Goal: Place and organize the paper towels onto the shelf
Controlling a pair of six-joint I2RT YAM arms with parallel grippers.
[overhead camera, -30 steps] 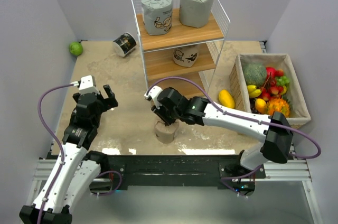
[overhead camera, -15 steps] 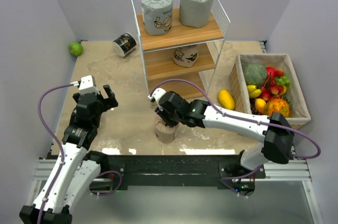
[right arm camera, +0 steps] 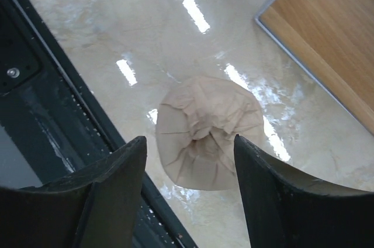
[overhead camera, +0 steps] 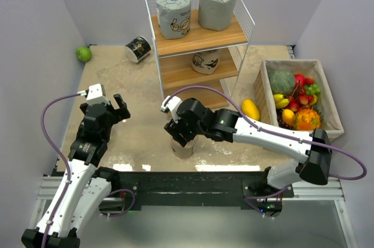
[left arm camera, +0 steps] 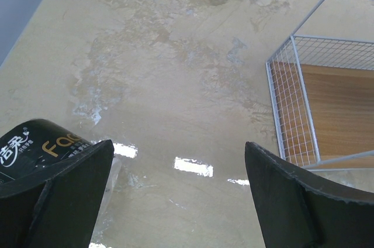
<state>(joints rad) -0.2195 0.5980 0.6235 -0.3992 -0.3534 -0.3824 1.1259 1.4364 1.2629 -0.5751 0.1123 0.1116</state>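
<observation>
Right gripper [right arm camera: 188, 138] hung with jaws parted just above a beige roll [right arm camera: 207, 125], which stood on the table [overhead camera: 134, 90] near its front edge, ungripped. Left gripper [left arm camera: 178, 144] gaped wide, empty. That surface was glossy, mottled beige; walls [overhead camera: 35, 26] pale grey. I counted six rolls [overhead camera: 218, 5]: three on the shelf [overhead camera: 200, 38], three on the table. One basket [overhead camera: 266, 96], one lime [overhead camera: 84, 54].
</observation>
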